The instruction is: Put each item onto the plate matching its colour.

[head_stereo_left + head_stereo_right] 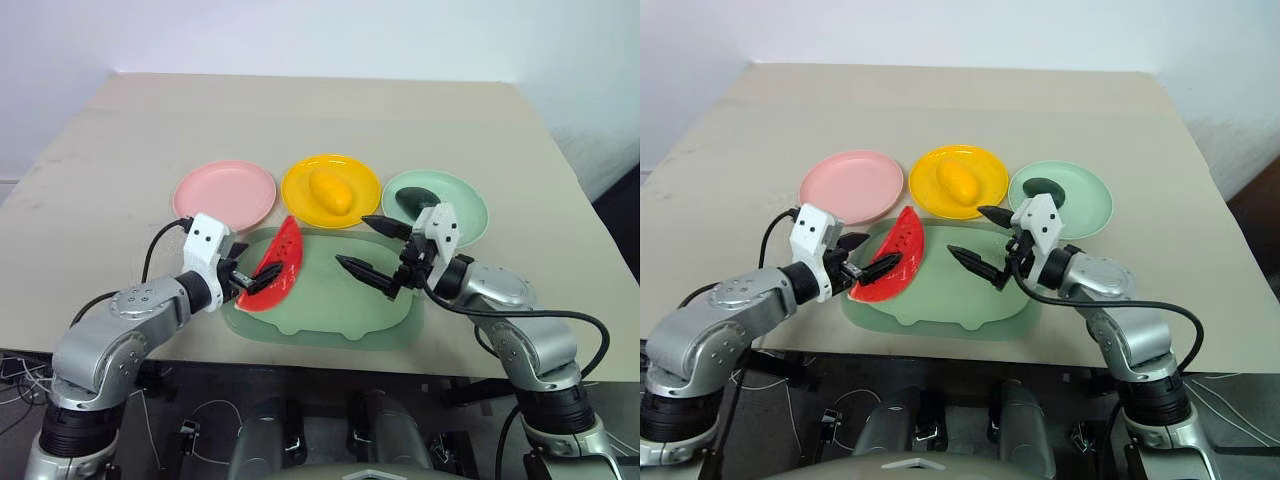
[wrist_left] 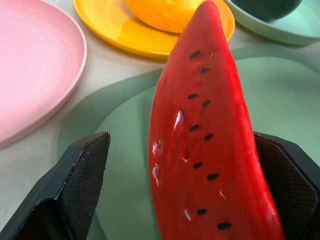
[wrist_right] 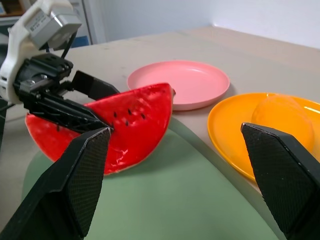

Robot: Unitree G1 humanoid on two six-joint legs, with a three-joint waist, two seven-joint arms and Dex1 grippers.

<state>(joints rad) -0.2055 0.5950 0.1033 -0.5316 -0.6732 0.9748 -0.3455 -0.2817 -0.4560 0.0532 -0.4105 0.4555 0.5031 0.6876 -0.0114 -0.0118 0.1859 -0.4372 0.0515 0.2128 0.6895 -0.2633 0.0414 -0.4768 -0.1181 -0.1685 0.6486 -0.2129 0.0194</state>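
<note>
The watermelon (image 1: 277, 267) stands on its rind on the tray's (image 1: 340, 318) left part, below the pink plate (image 1: 224, 193). The left gripper (image 1: 252, 280) straddles it with fingers spread, not clamped. The right gripper (image 1: 372, 247) hangs released over the tray. The mango (image 1: 331, 191) and avocado (image 1: 416, 201) sit on matching plates beyond the tray.

Watermelon wedge (image 1: 278, 268) on tray (image 1: 340, 318) left edge; three plates (image 1: 225, 192) behind tray.

We've got the red watermelon wedge (image 1: 277, 266) standing on edge at the tray's left end, mango (image 1: 331, 191) on the yellow plate (image 1: 298, 189), avocado (image 1: 417, 201) on the mint plate (image 1: 468, 214), pink plate (image 1: 224, 193) bare.
</note>
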